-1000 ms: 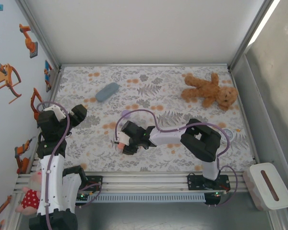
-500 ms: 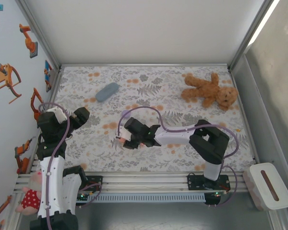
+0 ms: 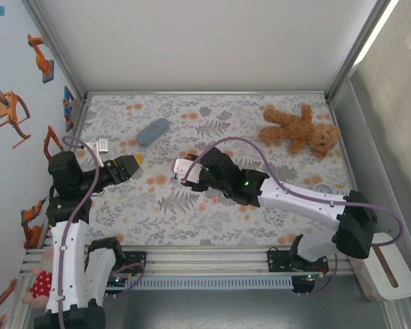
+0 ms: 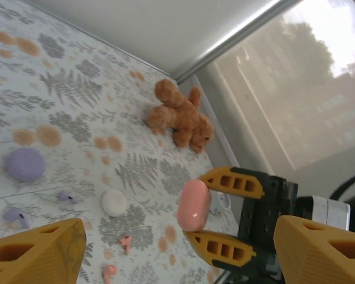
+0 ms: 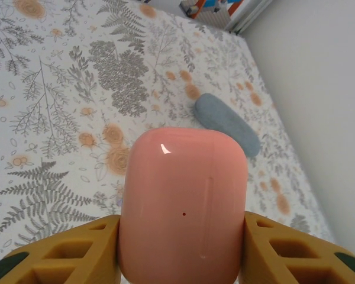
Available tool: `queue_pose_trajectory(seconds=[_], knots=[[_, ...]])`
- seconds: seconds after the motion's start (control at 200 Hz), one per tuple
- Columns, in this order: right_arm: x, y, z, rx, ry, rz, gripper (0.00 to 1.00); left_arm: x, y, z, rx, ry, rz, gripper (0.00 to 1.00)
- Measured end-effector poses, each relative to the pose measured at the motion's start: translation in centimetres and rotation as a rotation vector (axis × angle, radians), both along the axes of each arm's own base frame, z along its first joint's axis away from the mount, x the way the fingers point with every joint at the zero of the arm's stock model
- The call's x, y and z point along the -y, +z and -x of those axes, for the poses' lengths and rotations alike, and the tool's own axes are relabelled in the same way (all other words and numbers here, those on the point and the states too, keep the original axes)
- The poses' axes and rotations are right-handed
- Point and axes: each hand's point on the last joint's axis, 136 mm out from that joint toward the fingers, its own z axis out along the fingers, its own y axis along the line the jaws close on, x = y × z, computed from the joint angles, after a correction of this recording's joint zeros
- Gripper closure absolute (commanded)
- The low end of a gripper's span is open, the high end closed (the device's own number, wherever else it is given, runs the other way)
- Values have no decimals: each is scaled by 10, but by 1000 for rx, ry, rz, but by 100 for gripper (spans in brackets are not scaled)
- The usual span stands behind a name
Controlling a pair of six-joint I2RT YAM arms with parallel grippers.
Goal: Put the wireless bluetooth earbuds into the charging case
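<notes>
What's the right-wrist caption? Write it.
Right gripper clamps a glossy salmon-pink rounded plastic case above floral tablecloth; grey-blue oblong object beyond.

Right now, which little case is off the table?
The pink case, clamped in the right pincer; the lilac case and white case lie on the cloth.

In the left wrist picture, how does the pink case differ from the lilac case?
Colour: the pink case is salmon pink, while the lilac case is pale purple. Support: the pink case is clamped between the fingers of the right gripper, above the table, while the lilac case lies on the flowered cloth with nothing touching it. Both are rounded and smooth, and both look closed.
</notes>
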Motion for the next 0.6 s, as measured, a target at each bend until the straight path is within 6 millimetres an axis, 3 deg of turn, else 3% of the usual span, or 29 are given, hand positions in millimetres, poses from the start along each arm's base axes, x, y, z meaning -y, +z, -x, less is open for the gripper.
queue_pose_trajectory(seconds=[0.145,0.326,0.601], knots=[[3,25,1,75,30,0,54,27,10,18,27,-157,21,18],[5,48,5,123,58,-15,54,43,12,24,35,-239,28,18],[6,49,12,118,97,-3,54,67,13,24,50,-333,33,19]])
